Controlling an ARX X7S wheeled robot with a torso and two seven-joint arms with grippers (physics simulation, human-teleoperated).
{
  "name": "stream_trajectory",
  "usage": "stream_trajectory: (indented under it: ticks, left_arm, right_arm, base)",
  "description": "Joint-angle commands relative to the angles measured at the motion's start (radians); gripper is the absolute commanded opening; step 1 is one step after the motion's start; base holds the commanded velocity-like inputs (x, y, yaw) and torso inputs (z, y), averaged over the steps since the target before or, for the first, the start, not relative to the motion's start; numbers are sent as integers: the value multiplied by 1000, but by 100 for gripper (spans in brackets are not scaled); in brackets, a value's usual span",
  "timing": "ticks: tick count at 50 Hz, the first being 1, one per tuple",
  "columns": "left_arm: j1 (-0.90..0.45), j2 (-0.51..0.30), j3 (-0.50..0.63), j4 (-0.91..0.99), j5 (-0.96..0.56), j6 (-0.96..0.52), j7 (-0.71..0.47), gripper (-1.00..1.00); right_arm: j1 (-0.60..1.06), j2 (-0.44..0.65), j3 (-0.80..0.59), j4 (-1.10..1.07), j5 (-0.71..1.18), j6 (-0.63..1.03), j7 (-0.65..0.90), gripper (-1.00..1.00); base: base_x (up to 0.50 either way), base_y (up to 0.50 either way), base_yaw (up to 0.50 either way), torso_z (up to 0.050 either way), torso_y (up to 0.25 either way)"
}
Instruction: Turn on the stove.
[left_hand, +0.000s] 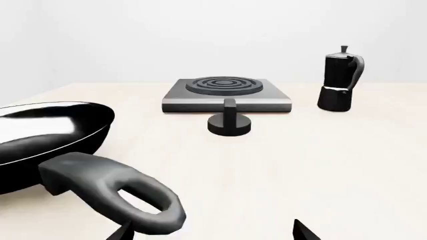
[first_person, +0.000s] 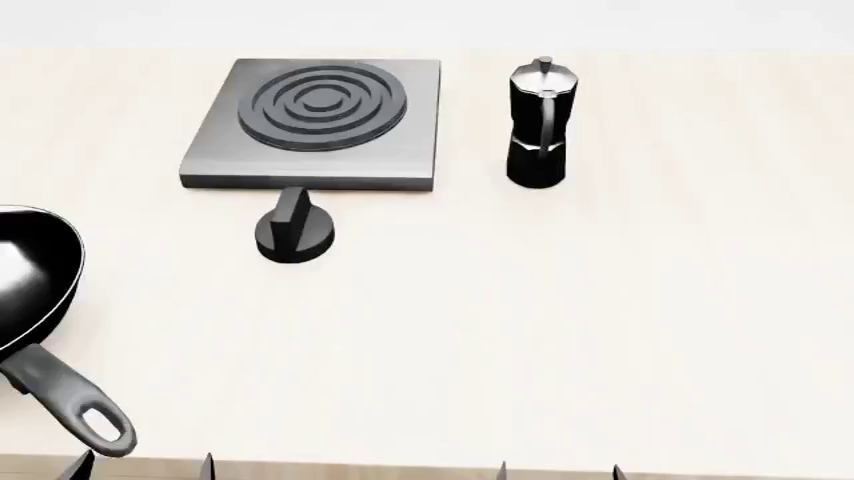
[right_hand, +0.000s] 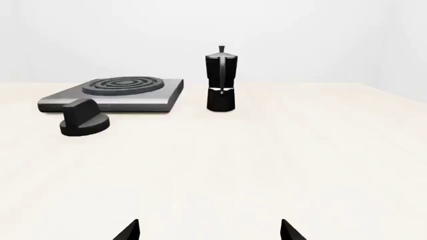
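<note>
A plain white wall closed the room behind the work area, without marks or fittings. Below it ran a wide, pale cream table, smooth and matte, its near edge showing as a thin darker strip at the bottom of the head view.

On the far part of the table lay the stove, a flat square plate of brushed grey metal with a raised round burner of dark concentric rings. Just in front of its near edge, around its middle, stood the small black knob, its upright fin pointing toward the plate; whether knob and plate touched could not be told.

A black frying pan sat at the left edge of the table, well apart from the stove, its grey looped handle reaching toward the near edge. A tall black-and-silver moka pot stood upright just right of the stove, apart from it.

Only the dark fingertips of each gripper showed. The left gripper was spread wide, holding nothing, near the pan handle. The right gripper was likewise spread and held nothing, over bare table well short of the knob.
</note>
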Motion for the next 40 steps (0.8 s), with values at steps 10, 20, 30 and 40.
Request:
stream_trajectory:
  ticks: [10, 20, 30, 40]
  left_arm:
    - [-1, -45, 49, -10, -25, 16, -60, 100]
    - [22, -77, 77, 105, 11, -74, -99, 100]
    - [33, -94, 88, 286, 29, -202, -129, 100]
    - [18, -103, 113, 482, 37, -332, -135, 100]
  right_arm:
    - [-4, 42, -54, 4, 54, -36, 49, 100]
    - [-7, 67, -84, -144, 50, 146, 91, 100]
    - [10, 89, -113, -377, 37, 304, 117, 100]
    - [53, 110, -144, -555, 47, 492, 119, 100]
  base:
    - [0, 0, 0, 0, 0]
    - [0, 0, 0, 0, 0]
    - [0, 0, 0, 0, 0]
    - [0, 0, 0, 0, 0]
